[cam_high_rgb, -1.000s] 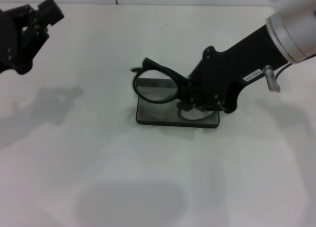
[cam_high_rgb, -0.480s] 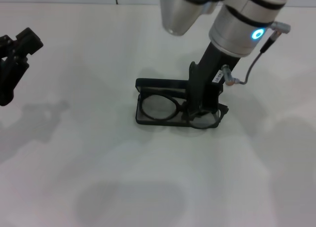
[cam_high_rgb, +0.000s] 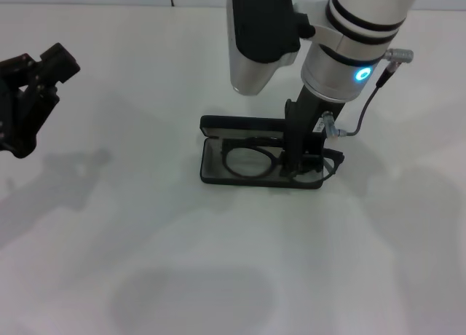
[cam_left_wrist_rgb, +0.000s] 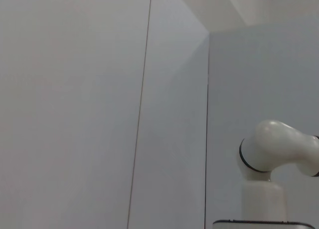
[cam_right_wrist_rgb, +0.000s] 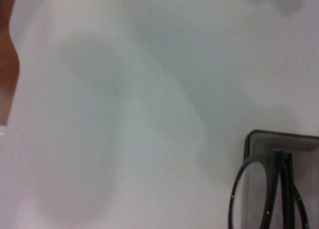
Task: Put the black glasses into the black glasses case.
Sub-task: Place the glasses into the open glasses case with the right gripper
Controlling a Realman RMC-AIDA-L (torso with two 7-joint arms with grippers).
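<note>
The black glasses case [cam_high_rgb: 258,162] lies open near the middle of the white surface [cam_high_rgb: 218,262], its lid standing up along the far side and its grey-lined tray facing up. The black glasses [cam_high_rgb: 255,162] sit inside that tray, one round lens plainly showing toward the case's left end. The right claw [cam_high_rgb: 302,160] comes straight down over the right end of the case, right on top of the other half of the frame, so that lens is partly hidden behind the black claw body. Whether the claw is gripping the frame or has let go I cannot tell; its fingertips are buried in the tray behind its own housing. A cable [cam_high_rgb: 364,109] loops off the arm's wrist above it.

In the right wrist view only a corner of the case and one lens with a folded temple show at the picture's border, the rest cut off.

The left claw [cam_high_rgb: 29,95] hangs well apart, over the surface's far left edge, with nothing in it and its fingers nearly closed.
</note>
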